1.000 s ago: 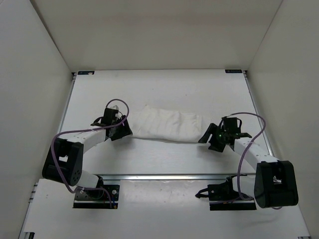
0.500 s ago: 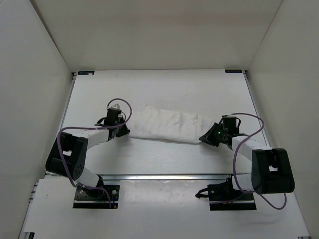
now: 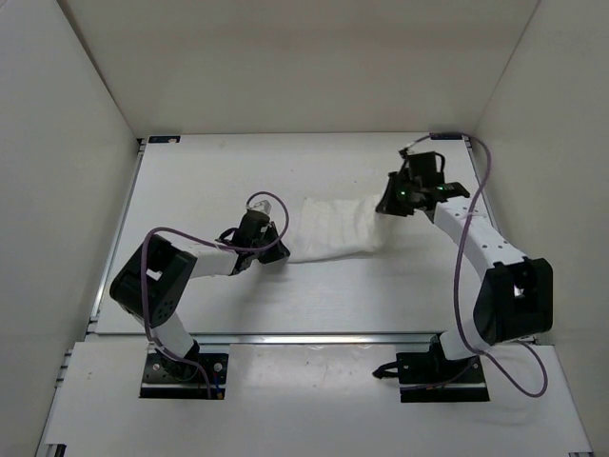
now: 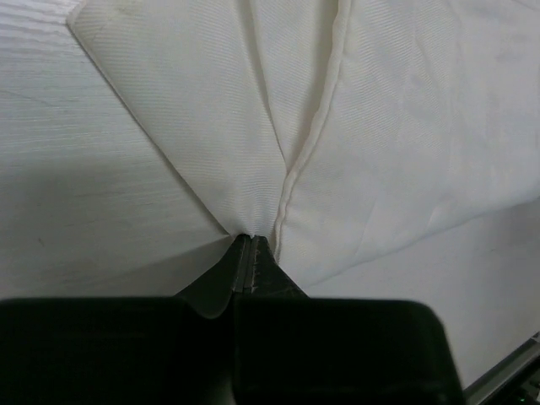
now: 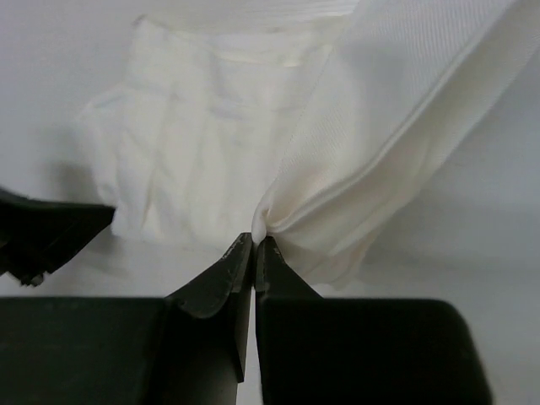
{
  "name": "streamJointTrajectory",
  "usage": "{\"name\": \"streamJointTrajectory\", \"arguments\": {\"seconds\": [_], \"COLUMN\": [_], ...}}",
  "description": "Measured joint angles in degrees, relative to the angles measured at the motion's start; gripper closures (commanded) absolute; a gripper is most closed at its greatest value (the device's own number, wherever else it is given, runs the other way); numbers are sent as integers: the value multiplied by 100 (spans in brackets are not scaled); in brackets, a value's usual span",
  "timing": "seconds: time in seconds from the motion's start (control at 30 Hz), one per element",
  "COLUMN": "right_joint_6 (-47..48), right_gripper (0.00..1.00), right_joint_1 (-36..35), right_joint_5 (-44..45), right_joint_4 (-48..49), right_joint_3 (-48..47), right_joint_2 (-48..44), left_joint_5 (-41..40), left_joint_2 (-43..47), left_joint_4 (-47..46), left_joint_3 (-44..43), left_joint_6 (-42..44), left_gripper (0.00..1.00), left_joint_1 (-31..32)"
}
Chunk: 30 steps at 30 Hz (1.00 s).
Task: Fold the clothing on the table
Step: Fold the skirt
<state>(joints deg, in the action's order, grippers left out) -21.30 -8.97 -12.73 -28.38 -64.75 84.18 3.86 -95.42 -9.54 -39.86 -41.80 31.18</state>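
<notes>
Pinching clothing (image 3: 333, 233) on the table (image 3: 238, 171), left tool (image 3: 283, 249) and right tool (image 3: 385, 205) sit between walls (image 3: 57, 190).

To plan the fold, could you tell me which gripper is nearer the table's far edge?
Right. The right gripper, shut on the clothing's right end, is up toward the table's far edge; the left gripper, shut on its left end, sits around mid-table.
</notes>
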Motion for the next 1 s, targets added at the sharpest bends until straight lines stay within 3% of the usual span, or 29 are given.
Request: {"name": "streamJointTrajectory", "arguments": {"seconds": [0.33, 0.67, 0.7, 0.73, 0.77, 0.8, 0.83, 1.0], "right_joint_6": [-179, -463, -476, -483, -498, -496, -476, -350], "right_gripper": [100, 100, 99, 91, 87, 76, 67, 52], "right_joint_1": [-2374, -3139, -3152, -3161, -3163, -3167, -3174, -3281], "right_joint_5": [-160, -431, -485, -555, -612, -654, -697, -743], "right_joint_4": [391, 531, 535, 509, 487, 472, 448, 310], "right_joint_3": [-745, -1578, -1624, -1694, -1768, -1843, -1908, -2052], "right_joint_2": [1023, 2828, 2938, 3062, 3174, 3257, 3305, 2900], "left_joint_5": [247, 400, 422, 455, 496, 535, 632, 850], "left_joint_2": [-164, -116, -90, -63, -22, 28, 114, 918], "left_joint_4": [-354, -717, -723, -737, -752, -761, -782, -407], "left_joint_3": [20, 280, 308, 350, 409, 472, 540, 1095], "left_joint_6": [-286, -378, -380, -378, -376, -376, -437, -450], "left_gripper": [100, 100, 95, 88, 71, 66, 64, 49], "left_joint_1": [-48, -201, -229, -264, -304, -345, -402, -739]}}
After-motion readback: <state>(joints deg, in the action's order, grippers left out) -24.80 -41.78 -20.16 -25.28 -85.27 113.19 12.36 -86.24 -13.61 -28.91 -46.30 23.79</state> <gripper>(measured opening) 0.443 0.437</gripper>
